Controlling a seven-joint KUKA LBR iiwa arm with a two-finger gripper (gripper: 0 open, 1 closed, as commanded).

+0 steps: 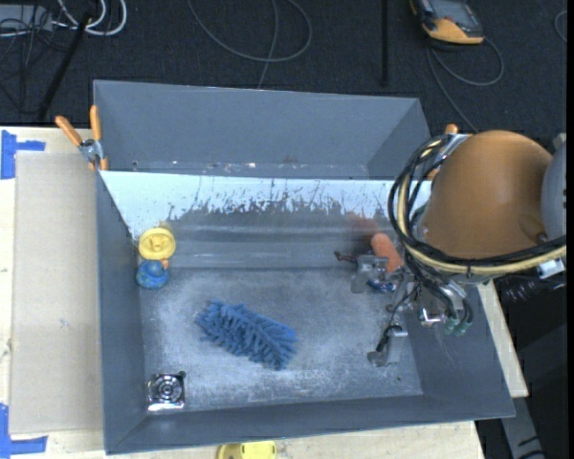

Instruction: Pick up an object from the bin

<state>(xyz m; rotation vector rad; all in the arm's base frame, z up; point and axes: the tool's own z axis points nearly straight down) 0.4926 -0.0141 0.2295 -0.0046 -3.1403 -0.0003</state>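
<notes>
Down at the right side of the bin (268, 151), the gripper (386, 344) hangs low over a bare patch of the grey floor, close to the right wall. It holds nothing that can be seen, and whether the claw is apart or together cannot be told from this angle. Above it sits the arm's large orange cover (483, 194), ringed by black cables (407, 208), which hides the far right corner of the bin.

Nearest to the gripper, just beyond it toward the back wall, lies a small orange piece (385, 247), with a small grey piece (367, 273) right beside it; what either one is cannot be made out. Both lie partly under the arm's wrist.

A blue bristly brush (247, 334) lies slantwise in the middle of the floor, well apart from the gripper, with open floor between them. At the left, near the back, a yellow-and-blue toy (155, 256) stands by the left wall. In the near left corner rests a small silver square piece (165, 390).
</notes>
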